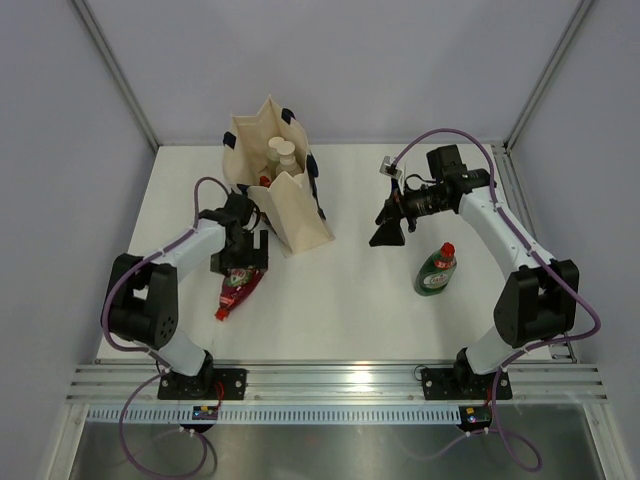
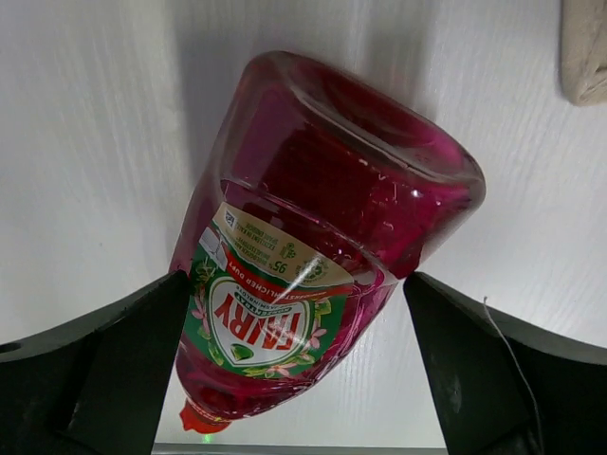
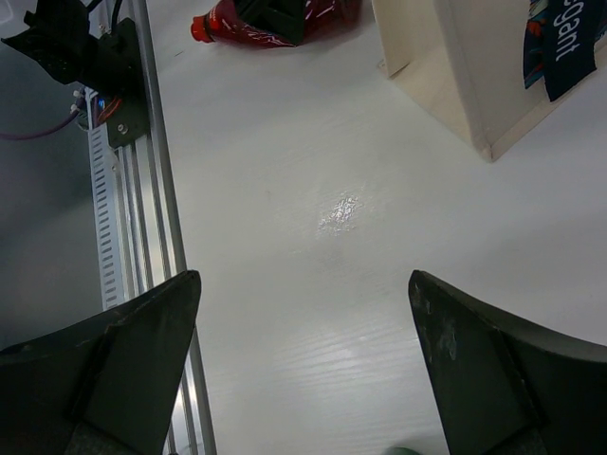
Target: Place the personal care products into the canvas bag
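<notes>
The canvas bag stands upright at the back left of the table, its mouth open and its navy handles hanging at the sides. Two whitish-capped bottles show inside its mouth; a third bottle's red cap is visible low beside them. My left gripper is just in front of the bag. In the left wrist view its jaws stand wide on either side of a red dish soap bottle lying on the table. My right gripper is open and empty above bare table, right of the bag; the right wrist view shows the same.
The red dish soap bottle lies cap toward the front edge. A green dish soap bottle stands at the right, near the right arm. The bag's corner shows in the left wrist view, and its side shows in the right wrist view. The aluminium rail runs along the front.
</notes>
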Controlling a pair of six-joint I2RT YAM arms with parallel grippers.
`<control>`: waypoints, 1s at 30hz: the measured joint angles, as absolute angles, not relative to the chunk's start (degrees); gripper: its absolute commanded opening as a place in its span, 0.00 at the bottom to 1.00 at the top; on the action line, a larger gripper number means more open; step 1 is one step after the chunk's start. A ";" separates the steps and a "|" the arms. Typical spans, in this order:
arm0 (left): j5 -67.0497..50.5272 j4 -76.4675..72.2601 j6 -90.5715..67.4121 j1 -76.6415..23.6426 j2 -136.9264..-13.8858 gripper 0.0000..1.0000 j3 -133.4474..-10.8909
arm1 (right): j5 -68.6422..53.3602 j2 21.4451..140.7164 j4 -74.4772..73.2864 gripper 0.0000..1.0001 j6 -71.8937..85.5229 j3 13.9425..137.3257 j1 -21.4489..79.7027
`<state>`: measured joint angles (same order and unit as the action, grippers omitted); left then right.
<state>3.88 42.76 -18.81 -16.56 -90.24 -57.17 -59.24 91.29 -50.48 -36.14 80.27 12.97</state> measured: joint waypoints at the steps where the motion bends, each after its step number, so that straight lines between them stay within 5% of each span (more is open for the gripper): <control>1: 3.90 42.52 -18.28 -16.56 -91.20 0.99 -57.89 | -59.22 91.22 -50.37 0.99 -36.12 80.14 12.97; 22: 5.96 37.04 -29.15 -20.21 -91.31 0.95 -50.54 | -59.55 90.11 -49.63 0.99 -34.81 78.72 12.97; 23: 6.15 36.95 -29.78 -20.36 -90.72 0.90 -50.00 | -59.57 90.11 -49.58 0.99 -34.63 78.72 12.97; 24: 6.31 36.91 -30.33 -20.36 -90.45 0.58 -49.71 | -59.57 90.11 -49.54 0.99 -34.57 78.72 12.97; 27: 7.31 37.45 -31.66 -20.47 -90.08 0.02 -50.17 | -59.59 90.11 -49.58 1.00 -34.30 78.72 12.97; 30: 7.79 37.39 -32.16 -20.32 -88.88 0.00 -49.82 | -59.53 90.06 -49.69 0.99 -34.28 78.74 12.97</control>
